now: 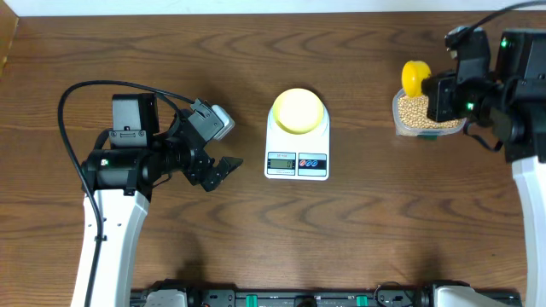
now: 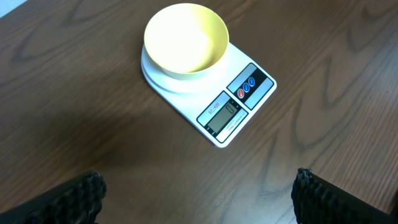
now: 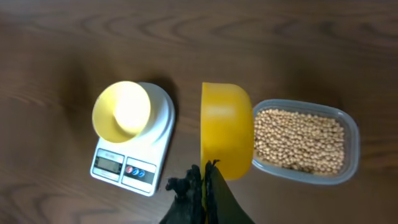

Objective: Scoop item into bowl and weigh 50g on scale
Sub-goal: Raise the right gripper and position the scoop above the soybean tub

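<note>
The pale yellow-green bowl (image 1: 297, 110) (image 2: 186, 37) (image 3: 121, 111) sits empty on the white scale (image 1: 297, 162) (image 2: 242, 102) (image 3: 132, 169) at the table's middle. Tan beans (image 1: 415, 110) (image 3: 300, 140) fill a clear tub at the far right. My right gripper (image 1: 431, 88) (image 3: 205, 171) is shut on the handle of a yellow scoop (image 1: 415, 77) (image 3: 226, 129), which hangs on its side at the tub's left end, above the beans' edge. My left gripper (image 1: 222, 169) (image 2: 199, 190) stands open and empty left of the scale, its fingers (image 2: 81, 194) wide apart over bare wood.
The clear plastic tub (image 1: 397, 119) (image 3: 351, 152) stands on the brown wooden table (image 1: 358, 230), right of the scale. A black cable (image 1: 94, 89) loops over the left arm. A dark rail (image 1: 299, 298) runs along the table's front edge.
</note>
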